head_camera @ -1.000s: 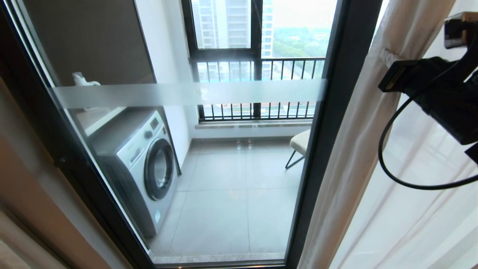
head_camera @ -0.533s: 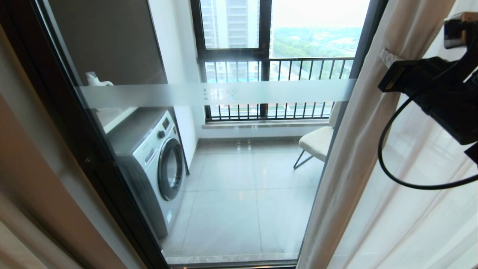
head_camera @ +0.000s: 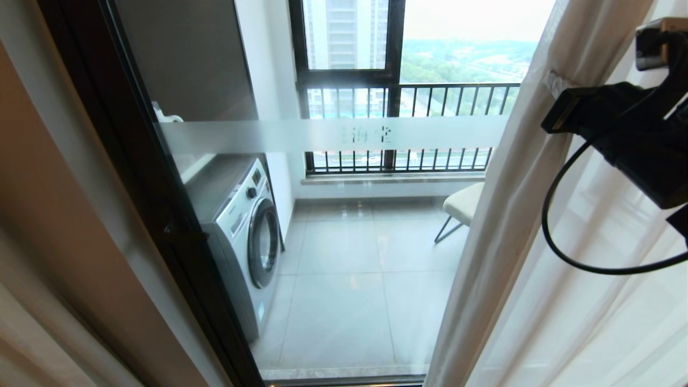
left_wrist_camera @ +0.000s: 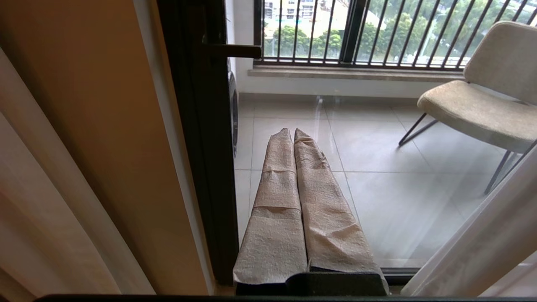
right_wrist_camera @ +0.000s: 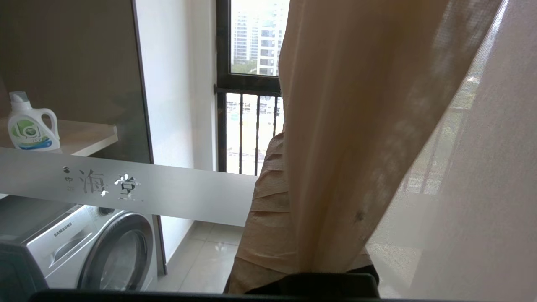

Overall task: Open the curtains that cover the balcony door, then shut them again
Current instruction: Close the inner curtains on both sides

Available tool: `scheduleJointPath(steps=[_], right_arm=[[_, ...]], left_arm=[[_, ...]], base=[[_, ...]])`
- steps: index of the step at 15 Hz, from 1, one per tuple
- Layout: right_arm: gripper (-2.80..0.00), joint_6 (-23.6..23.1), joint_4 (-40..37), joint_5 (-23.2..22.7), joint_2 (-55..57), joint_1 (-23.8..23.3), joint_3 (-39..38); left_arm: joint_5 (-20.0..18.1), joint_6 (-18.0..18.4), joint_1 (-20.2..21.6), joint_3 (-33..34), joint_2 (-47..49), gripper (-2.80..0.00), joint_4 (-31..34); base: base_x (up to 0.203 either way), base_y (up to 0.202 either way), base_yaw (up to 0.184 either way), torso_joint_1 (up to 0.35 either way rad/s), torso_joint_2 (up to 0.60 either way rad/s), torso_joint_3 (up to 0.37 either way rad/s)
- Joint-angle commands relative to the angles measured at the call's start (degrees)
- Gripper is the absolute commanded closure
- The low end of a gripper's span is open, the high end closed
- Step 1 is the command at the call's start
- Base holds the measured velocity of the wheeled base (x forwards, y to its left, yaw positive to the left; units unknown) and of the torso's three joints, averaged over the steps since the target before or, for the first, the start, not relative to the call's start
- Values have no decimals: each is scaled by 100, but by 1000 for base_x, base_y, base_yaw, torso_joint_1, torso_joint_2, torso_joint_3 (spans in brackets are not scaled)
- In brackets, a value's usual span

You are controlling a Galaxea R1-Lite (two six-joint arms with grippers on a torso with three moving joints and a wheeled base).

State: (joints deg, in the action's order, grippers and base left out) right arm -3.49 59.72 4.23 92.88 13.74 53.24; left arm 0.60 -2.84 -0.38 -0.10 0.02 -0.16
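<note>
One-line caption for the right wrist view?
Right gripper shut on the beige curtain beside the balcony door, washer beyond.

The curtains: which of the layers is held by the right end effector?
The opaque beige drape, pinched in the right end effector; the thin white sheer hangs free beside it.

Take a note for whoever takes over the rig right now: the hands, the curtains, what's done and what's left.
Right hand: shut on the edge of the beige drape, raised at the right side of the balcony door.
Left hand: shut, empty, pointing at the lower glass.
Curtains: the held drape and the sheer cover the right part; another drape hangs at the far left. The glass between them is bare.
Done: the door is partly uncovered.
Left: this moment alone does not show whether this is the opening or the closing pass; the curtains must end up closed.
</note>
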Motion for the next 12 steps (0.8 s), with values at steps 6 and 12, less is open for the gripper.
scheduleJointPath(steps=[6,12], right_arm=[[0,4,14,16,-77,-3,20],[0,-54,31,25,-34,75,27]], left_arm=[[1,-6,3,1,-2,0,-11],[1,-6,3,1,-2,0,-11]], base=[[0,0,0,0,0,0],[0,0,0,0,0,0]])
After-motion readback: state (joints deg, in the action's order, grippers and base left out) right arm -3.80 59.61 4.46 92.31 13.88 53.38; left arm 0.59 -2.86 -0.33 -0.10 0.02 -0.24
